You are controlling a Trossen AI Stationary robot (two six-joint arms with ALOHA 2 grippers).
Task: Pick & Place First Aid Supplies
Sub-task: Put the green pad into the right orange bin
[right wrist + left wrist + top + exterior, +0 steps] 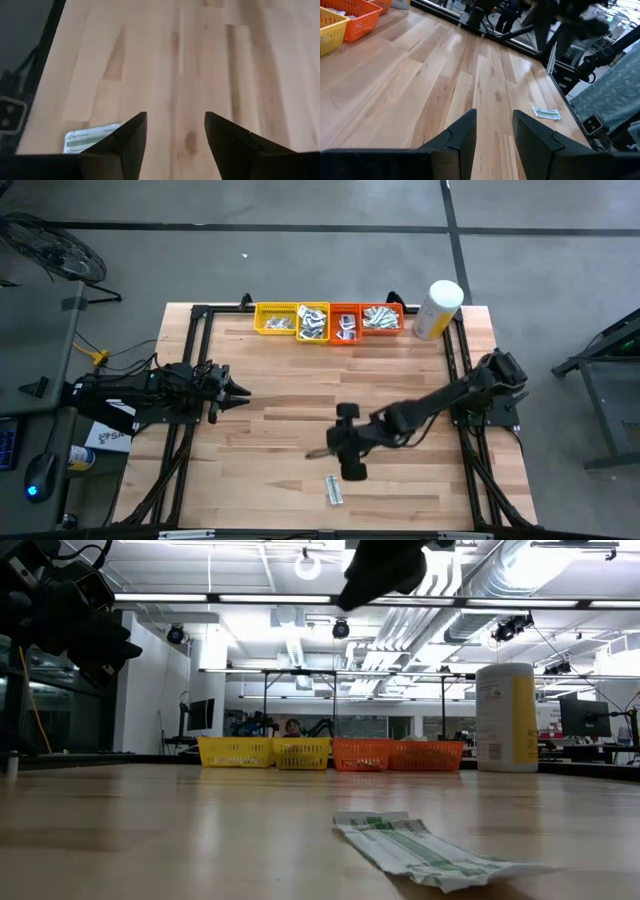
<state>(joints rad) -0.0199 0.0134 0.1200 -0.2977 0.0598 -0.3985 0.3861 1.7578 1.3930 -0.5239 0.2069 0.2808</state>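
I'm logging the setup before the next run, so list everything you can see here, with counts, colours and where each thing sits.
Loose packet: one, white and green, flat on the table's near part, in front of the right end effector.
Yellow trays: two, side by side at the far edge, holding packets.
Orange-red trays: two, right of the yellow ones, also holding packets.
Canister: one, white and yellow, upright at the far right corner.
Table: one, light wood with a black frame.
Left end effector: dark, open, empty, at the table's left side.
Right end effector: dark, open, empty, above the table near the loose packet.
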